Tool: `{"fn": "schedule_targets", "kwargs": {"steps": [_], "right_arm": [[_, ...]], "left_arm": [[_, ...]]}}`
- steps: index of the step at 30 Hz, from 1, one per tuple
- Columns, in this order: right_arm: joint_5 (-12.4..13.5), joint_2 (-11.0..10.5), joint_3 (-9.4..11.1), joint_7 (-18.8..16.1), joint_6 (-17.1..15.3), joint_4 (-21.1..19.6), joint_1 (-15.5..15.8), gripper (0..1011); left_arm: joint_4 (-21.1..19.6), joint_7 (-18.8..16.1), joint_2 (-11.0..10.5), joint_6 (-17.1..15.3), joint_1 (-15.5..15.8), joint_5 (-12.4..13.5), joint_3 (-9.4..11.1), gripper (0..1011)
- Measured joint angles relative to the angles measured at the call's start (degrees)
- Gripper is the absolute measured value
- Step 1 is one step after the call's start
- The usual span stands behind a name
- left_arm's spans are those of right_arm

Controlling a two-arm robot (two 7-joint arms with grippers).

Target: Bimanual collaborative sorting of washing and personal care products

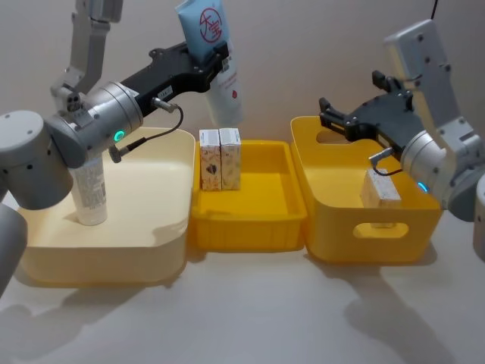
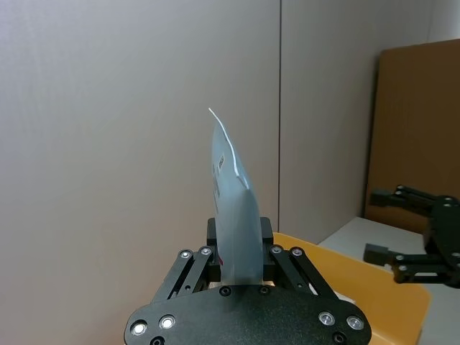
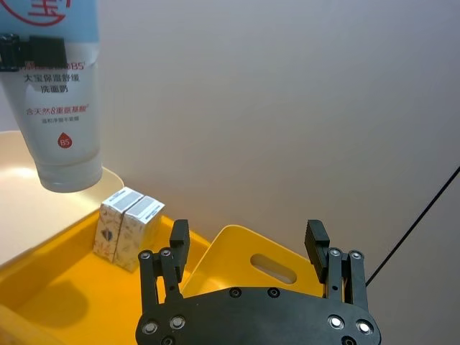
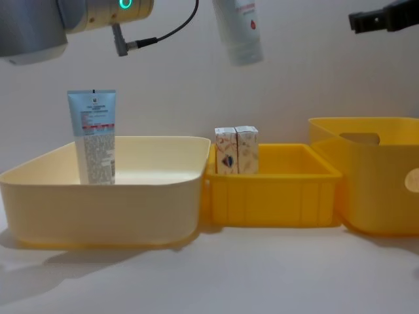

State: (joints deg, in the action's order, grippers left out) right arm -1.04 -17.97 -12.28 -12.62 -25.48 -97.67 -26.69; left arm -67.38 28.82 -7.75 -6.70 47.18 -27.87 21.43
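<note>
The left gripper [image 2: 239, 231] grips the pale blue squeeze tube [image 1: 225, 95] aloft, while the right gripper [image 3: 248, 231] hangs wide open over the right bin [image 1: 342, 236].

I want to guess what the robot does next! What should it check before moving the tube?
1. The left gripper is shut on the held tube: ok.
2. The held tube hangs cap down, touching nothing else: ok.
3. The right gripper is open above the right yellow bin: ok.
4. The standing tube leaves free floor in the cream bin: ok.
5. The two cartons stand upright in the middle tray: ok.
</note>
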Motion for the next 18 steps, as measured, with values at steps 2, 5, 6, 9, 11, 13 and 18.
{"fn": "schedule_targets", "kwargs": {"steps": [2, 5, 6, 9, 11, 13, 18], "right_arm": [[-0.3, 0.2, -0.4, -0.1, -1.1, 0.2, -0.3, 1001], [-0.5, 0.5, -1.1, -0.6, -2.5, 0.4, -0.9, 1001], [-0.5, 0.5, -1.2, -0.9, -2.9, 0.5, -1.0, 1001], [-0.5, 0.8, -1.9, -2.0, -4.4, 0.6, -1.7, 1001], [-0.3, 1.0, -2.3, -3.0, -5.5, 0.7, -2.2, 1001], [0.0, 1.2, -2.6, -3.7, -6.3, 0.7, -2.5, 1001], [1.4, 2.1, -3.4, -6.3, -9.4, 0.1, -3.5, 1001]], "left_arm": [[0.1, 0.9, -0.2, 0.3, 0.2, -0.2, 0.3, 272], [0.3, 1.8, -0.3, 0.7, 0.4, -0.5, 0.6, 272], [0.3, 2.0, -0.4, 0.9, 0.5, -0.5, 0.7, 274], [0.6, 2.8, -0.5, 1.5, 0.6, -0.7, 0.9, 274], [0.9, 3.2, -0.5, 1.9, 0.7, -0.8, 1.0, 273], [1.3, 3.6, -0.6, 2.6, 0.8, -1.0, 1.1, 273], [2.3, 4.3, -0.6, 3.8, 0.8, -1.4, 1.2, 273]]}}
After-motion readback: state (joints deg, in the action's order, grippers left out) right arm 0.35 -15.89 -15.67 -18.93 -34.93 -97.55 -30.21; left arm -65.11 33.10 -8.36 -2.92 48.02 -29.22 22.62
